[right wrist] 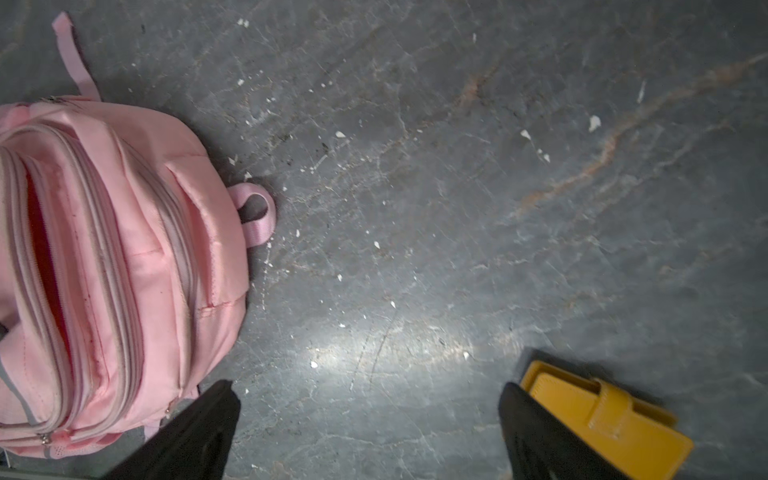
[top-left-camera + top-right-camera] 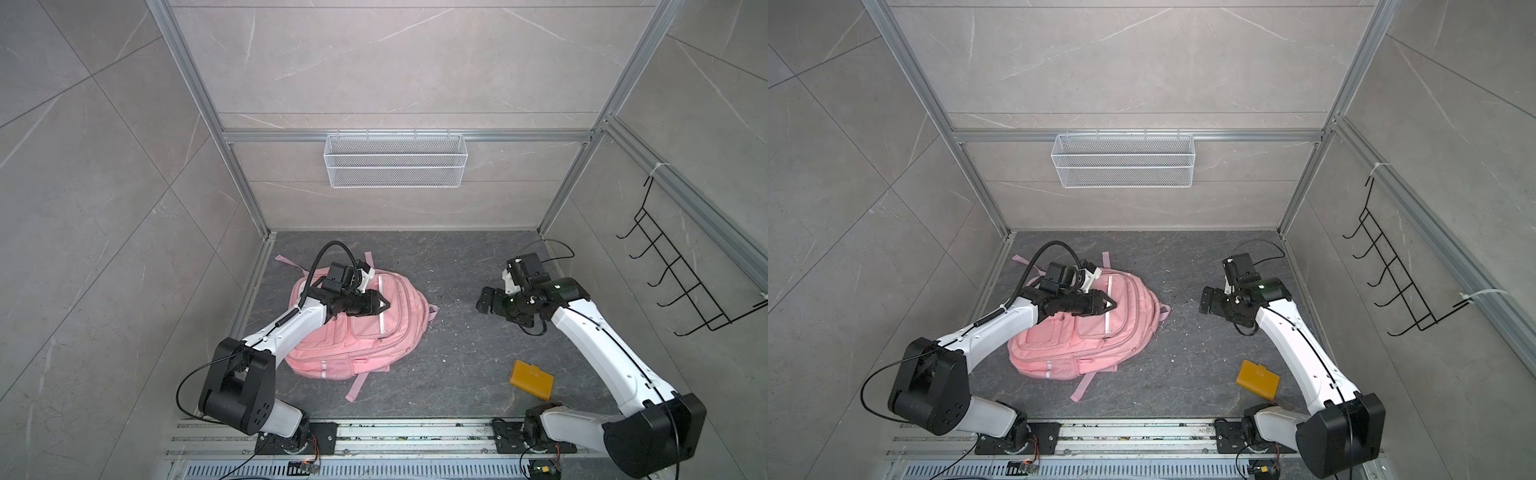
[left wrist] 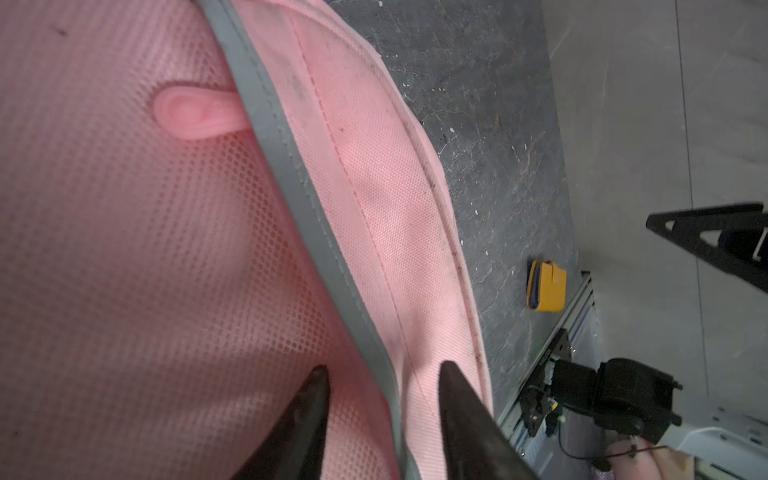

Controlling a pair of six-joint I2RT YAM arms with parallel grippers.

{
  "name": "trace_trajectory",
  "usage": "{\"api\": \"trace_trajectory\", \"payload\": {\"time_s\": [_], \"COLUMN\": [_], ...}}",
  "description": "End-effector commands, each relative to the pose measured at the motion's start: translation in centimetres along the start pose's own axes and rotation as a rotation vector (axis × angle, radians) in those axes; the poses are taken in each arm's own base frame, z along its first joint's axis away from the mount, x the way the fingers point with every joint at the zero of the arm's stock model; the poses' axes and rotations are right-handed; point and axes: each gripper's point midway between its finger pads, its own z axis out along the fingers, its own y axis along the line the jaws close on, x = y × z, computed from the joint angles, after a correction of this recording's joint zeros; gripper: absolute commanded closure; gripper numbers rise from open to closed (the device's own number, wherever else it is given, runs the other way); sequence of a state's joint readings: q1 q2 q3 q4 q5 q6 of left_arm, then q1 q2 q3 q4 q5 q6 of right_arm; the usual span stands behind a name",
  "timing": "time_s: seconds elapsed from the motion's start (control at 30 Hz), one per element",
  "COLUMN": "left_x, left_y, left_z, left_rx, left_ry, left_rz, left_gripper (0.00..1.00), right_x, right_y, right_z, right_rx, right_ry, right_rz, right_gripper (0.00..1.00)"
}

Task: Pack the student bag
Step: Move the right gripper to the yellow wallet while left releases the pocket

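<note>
The dark stone floor (image 2: pixel 457 353) takes up the bottom of the cell. The student bag (image 2: pixel 374 336) lies flat on its left half, front pockets facing up. Its long axis runs on a diagonal, from its base at the near left to its top at the far right. The top, with its small carry loop (image 2: pixel 433 312), points toward the right arm's side. In the right wrist view one zip compartment (image 1: pixel 43 249) near that top gapes open.

The left gripper (image 2: pixel 384 305) reaches over the upper part of the bag. Its fingers are parted, and a pale reflective strip (image 3: pixel 316 216) runs between them. Whether they touch the fabric cannot be told. The right gripper (image 2: pixel 483 300) hangs over bare floor, well apart from the bag, with its fingers (image 1: pixel 208 419) spread wide and nothing between them.

A yellow wallet (image 2: pixel 532 380) lies on the near floor beside the right arm. A pink zip pull (image 3: pixel 195 112) rests on the mesh panel next to the strip.
</note>
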State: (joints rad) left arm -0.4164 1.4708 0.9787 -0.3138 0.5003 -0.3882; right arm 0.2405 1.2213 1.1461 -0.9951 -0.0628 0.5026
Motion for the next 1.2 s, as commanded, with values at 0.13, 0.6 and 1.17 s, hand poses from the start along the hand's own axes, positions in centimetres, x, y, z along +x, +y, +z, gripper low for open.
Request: {"api": "trace_trajectory", "payload": {"time_s": [0.13,0.6,1.17], "left_x": [-2.8,3.0,1.7], "left_y": [-2.3,-20.4,-24.7], "left_z": [-3.4,3.4,13.3], "left_rx": [-0.181,0.343,0.459], "left_ry": [-0.143,0.120,0.278], "left_rz": [0.248,0.451,0.283], "left_gripper": [0.03,0.03,0.18], "right_x": [3.4,4.7,6.4], "right_y": [-4.5,-15.6,-21.8], "right_z": [-0.3,1.7,5.9], "right_rx": [0.130,0.227,0.209], "right_ry": [0.038,0.018,0.024], "right_rz": [0.188,0.639,1.025], "right_gripper": [0.00,0.00,0.02]}}
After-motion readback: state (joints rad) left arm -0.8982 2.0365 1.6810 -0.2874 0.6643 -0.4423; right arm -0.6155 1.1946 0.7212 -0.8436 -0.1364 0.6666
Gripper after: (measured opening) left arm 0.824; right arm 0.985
